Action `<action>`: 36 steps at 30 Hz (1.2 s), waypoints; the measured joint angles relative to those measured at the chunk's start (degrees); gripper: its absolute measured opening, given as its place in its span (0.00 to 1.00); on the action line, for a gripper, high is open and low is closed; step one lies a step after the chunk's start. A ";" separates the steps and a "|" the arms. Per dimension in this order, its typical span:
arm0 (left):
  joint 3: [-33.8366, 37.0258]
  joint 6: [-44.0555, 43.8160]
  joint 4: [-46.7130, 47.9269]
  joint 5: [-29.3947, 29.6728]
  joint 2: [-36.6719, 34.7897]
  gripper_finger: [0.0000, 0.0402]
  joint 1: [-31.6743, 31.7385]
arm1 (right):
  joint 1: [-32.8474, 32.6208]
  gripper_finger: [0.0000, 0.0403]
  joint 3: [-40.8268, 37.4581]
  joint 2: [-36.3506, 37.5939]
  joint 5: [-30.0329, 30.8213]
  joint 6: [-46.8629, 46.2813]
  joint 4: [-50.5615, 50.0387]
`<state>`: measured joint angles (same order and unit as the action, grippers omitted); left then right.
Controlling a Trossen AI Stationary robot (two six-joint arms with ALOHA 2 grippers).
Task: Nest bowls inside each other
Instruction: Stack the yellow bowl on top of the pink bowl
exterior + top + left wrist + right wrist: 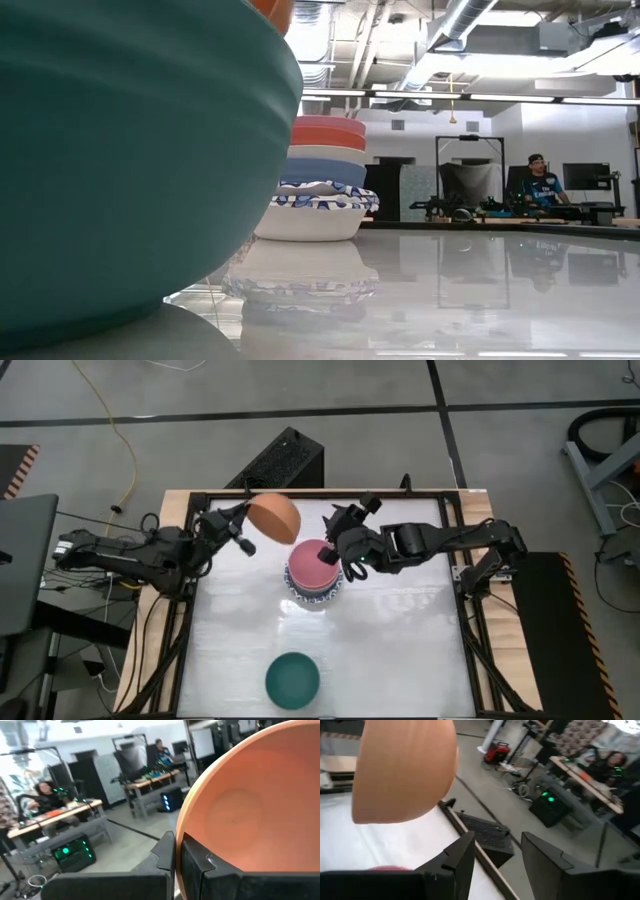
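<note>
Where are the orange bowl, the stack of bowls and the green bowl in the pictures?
orange bowl (274, 518): high view, on its outer side, held up.
stack of bowls (314, 566): high view, on the pink top bowl's inside.
green bowl (292, 679): high view, on its inner bottom.

Matt orange bowl (274, 518), glossy white table (400, 640), smooth teal bowl (292, 680), matt black plastic fingers (457, 857)

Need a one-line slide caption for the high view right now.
Left gripper holds the orange bowl aloft beside the nested stack; open right gripper hovers over the stack; green bowl waits.
</note>
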<state>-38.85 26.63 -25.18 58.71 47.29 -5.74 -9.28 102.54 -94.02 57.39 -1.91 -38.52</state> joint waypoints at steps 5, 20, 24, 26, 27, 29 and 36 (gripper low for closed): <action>0.00 1.53 -10.08 -1.36 5.01 0.00 2.92 | -1.51 0.45 0.00 -0.02 5.32 -0.19 1.11; 0.00 6.09 -33.69 -4.01 16.48 0.00 12.74 | -1.83 0.45 -2.94 -0.06 7.14 13.63 19.57; 0.00 3.48 -34.93 -4.30 17.65 0.00 15.94 | -1.42 0.45 -5.54 -0.08 6.99 20.56 28.71; 0.00 1.28 -34.78 -4.32 17.63 0.00 17.33 | -0.81 0.45 -7.68 -0.02 6.98 23.17 34.23; 0.01 0.25 -34.82 -4.33 17.61 0.00 17.77 | -0.37 0.45 -8.47 -0.04 6.96 24.33 36.29; 0.01 -1.21 -34.88 -4.35 17.61 0.00 18.61 | 0.37 0.45 -9.71 -0.16 6.10 26.22 40.20; 0.01 -3.88 -35.38 -5.89 17.59 0.00 20.30 | 3.59 0.45 -12.74 -0.11 -2.36 26.67 50.38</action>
<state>-38.84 22.75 -60.56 52.81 64.88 14.57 -5.69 89.80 -94.13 55.03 24.75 11.86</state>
